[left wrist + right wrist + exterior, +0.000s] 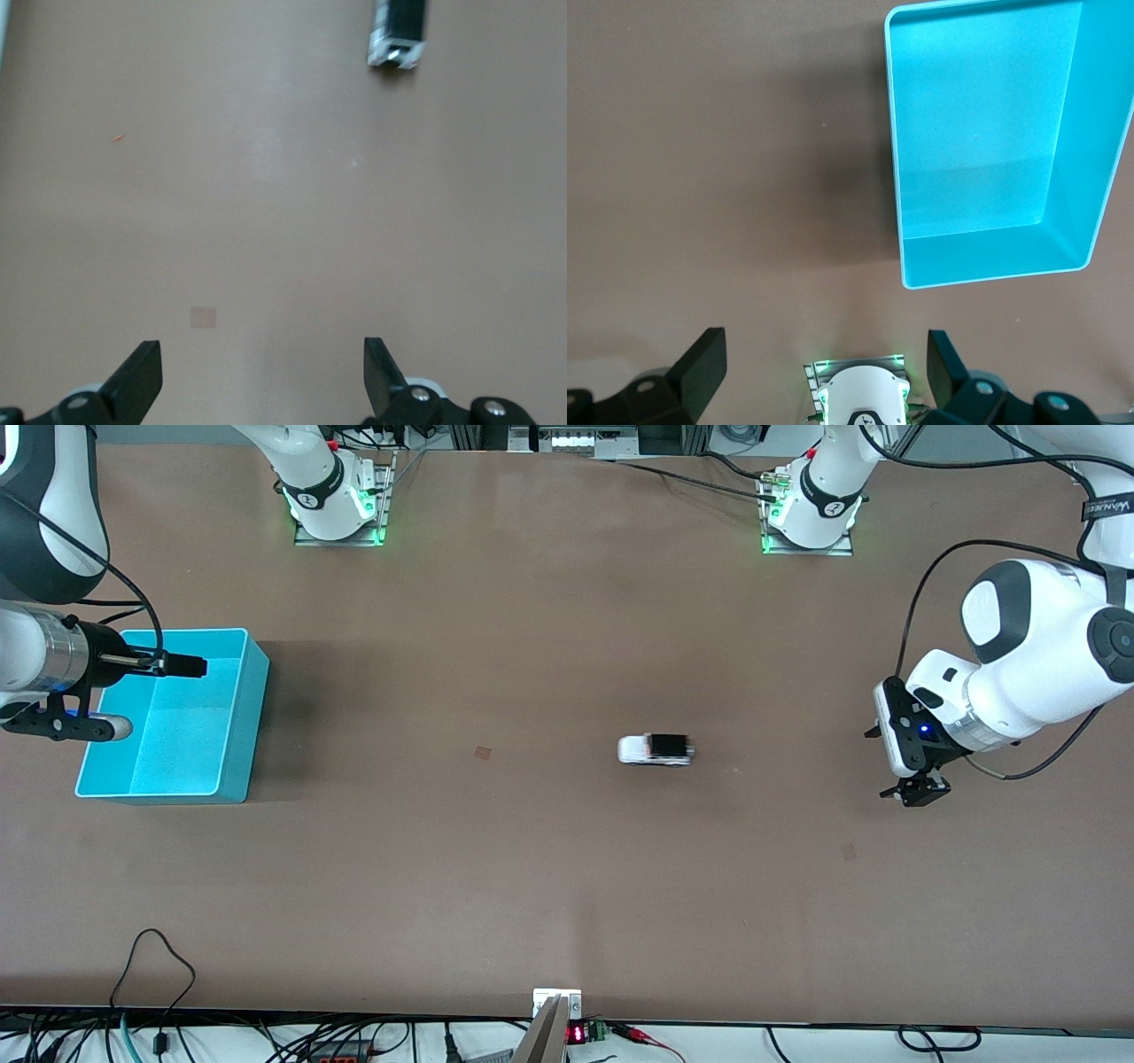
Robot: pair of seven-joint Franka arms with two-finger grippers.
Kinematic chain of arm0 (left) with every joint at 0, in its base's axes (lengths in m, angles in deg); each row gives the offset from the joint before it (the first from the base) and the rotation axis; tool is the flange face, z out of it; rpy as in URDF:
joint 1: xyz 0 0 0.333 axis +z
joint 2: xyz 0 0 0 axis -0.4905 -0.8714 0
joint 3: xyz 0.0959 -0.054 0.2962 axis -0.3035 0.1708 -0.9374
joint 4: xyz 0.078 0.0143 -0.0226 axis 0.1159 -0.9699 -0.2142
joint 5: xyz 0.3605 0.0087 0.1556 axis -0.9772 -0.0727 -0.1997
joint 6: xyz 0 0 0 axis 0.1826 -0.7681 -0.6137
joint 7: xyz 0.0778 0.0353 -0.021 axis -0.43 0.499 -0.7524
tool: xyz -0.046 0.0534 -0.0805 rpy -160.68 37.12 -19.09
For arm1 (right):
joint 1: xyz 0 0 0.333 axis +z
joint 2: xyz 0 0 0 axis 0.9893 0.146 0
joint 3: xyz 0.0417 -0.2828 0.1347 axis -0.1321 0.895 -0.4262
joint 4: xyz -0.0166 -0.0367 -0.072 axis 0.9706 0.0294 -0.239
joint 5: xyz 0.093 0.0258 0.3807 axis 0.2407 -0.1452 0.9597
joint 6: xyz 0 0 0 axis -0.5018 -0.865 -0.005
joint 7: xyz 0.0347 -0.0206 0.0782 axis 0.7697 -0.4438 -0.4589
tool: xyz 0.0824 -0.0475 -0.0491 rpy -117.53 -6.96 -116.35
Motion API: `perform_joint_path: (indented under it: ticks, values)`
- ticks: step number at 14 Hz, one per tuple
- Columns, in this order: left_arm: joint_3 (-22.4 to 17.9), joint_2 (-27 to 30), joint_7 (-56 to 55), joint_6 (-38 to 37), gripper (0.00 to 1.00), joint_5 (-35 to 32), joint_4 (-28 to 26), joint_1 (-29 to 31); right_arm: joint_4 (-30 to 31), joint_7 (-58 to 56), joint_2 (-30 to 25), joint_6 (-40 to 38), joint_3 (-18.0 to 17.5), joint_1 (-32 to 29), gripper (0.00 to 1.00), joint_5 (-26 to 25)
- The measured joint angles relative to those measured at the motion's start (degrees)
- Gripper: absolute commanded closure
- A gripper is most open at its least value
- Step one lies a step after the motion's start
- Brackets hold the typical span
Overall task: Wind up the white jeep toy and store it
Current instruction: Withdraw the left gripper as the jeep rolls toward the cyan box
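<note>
Two things matter on the brown surface (532, 886), and neither is yet touched. Nearest the front camera among them, though only slightly, lies the white jeep toy (656, 749), alone near the middle, on its wheels with its black rear section pointing toward the left arm's end. The turquoise bin (221, 779) sits well apart from it at the right arm's end, and appears empty.

The left pincer (915, 789) hovers over bare surface near its own end, fingers spread apart and holding nothing; its wrist view catches only one end of the jeep. The right pincer (819, 372) hangs beside and above the bin, also spread wide and empty, though its exact height over the bin is hard to judge.

The risks likely come from the toy's small size: a slightly off-centre closing could nudge it so it rolls away on its wheels, or pinch a corner and flip it. Winding by dragging it along the surface could also let it slip free, and an early release might send it running past the bin.
</note>
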Motion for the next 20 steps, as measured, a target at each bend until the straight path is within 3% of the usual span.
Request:
perform_joint_path:
  ticks: [9,13,17,20]
  values:
    - [-0.63,1.26,-41.49,0.0,0.0,0.02,1.51,-0.61,0.0,0.0,0.0,-0.01,0.0,-0.01,0.0,0.0]
    - [-3.34,2.73,-55.08,-0.81,0.0,0.02,1.54,-0.84,0.0,0.0,0.0,-0.01,0.01,-0.03,0.0,0.0]
    - [-8.77,3.92,-66.03,-8.18,0.0,0.02,4.88,-5.02,0.01,0.0,0.0,-0.15,0.04,-0.09,0.0,0.0]
    - [-9.53,4.2,-72.82,-16.08,0.0,0.02,9.59,-6.4,0.13,0.0,0.0,-0.27,0.2,-0.12,0.0,0.0]
